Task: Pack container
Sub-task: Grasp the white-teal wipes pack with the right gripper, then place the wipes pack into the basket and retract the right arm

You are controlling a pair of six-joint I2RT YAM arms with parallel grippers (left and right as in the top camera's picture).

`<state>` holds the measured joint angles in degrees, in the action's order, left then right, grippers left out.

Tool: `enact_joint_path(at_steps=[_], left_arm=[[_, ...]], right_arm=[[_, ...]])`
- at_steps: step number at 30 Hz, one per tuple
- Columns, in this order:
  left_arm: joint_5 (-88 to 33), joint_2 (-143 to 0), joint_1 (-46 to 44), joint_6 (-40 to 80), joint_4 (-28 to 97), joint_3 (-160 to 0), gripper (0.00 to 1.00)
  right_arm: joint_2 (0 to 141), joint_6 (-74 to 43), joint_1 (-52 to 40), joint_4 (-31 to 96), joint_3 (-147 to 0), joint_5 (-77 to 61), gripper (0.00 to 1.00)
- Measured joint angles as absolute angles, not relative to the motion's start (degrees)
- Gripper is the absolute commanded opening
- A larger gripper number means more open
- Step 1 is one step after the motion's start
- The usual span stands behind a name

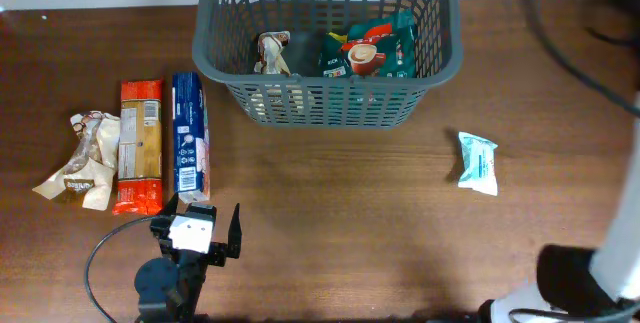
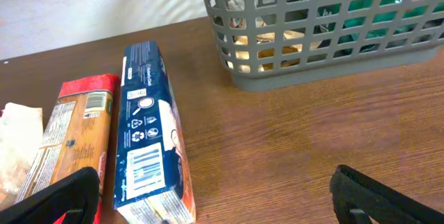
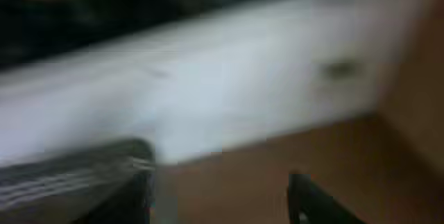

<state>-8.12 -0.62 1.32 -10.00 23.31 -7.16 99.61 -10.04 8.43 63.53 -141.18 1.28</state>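
The dark grey lattice basket (image 1: 322, 99) stands at the back middle of the table and holds a green packet (image 1: 370, 51) and a beige packet (image 1: 273, 53). It also shows in the left wrist view (image 2: 312, 40). My left gripper (image 1: 203, 215) is open and empty, low near the front edge, just in front of the near end of a blue packet (image 1: 189, 133). In the left wrist view the blue packet (image 2: 147, 154) lies between my open fingers (image 2: 218, 207), nearer the left one. The right wrist view is blurred. My right gripper (image 3: 222, 203) has its fingers apart with nothing between them.
An orange-red packet (image 1: 140, 145) and a crumpled beige wrapper (image 1: 82, 158) lie left of the blue packet. A light blue packet (image 1: 478, 162) lies at the right. The right arm's base (image 1: 585, 278) is at the front right corner.
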Motion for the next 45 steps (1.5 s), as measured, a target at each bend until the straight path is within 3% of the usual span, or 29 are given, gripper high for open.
enact_joint_path(at_steps=[4, 13, 29, 30, 31, 32, 40, 45], left_arm=[[-8.1, -0.6, 1.3, -10.0, 23.3, -7.2, 0.99], [-8.1, -0.6, 1.3, -10.0, 23.3, -7.2, 0.99], [-8.1, -0.6, 1.3, -10.0, 23.3, -7.2, 0.99], [-8.1, -0.6, 1.3, -10.0, 23.3, -7.2, 0.99], [-8.1, -0.6, 1.3, -10.0, 23.3, -7.2, 0.99], [-8.1, -0.6, 1.3, -10.0, 23.3, -7.2, 0.99], [-8.1, -0.6, 1.3, -10.0, 23.3, -7.2, 0.99], [-8.1, -0.6, 1.3, -10.0, 23.3, -7.2, 0.99]], right_arm=[[99.5, -8.7, 15.9, 67.4, -124.6, -1.8, 0.65], [104.8, -5.3, 14.0, 61.6, -90.2, -9.0, 0.67], [104.5, -4.6, 13.3, 41.8, -63.2, -11.6, 0.69], [104.5, -4.5, 13.3, 41.4, -62.8, -11.6, 0.56], [104.5, -4.8, 13.3, 40.5, -62.3, -11.6, 0.26], [104.5, -5.2, 13.3, 39.9, -62.0, -11.6, 0.04], [103.9, -9.3, 13.8, 40.5, -63.4, -13.8, 0.04], [101.5, -11.8, 15.2, 49.1, -80.0, -18.1, 0.03]])
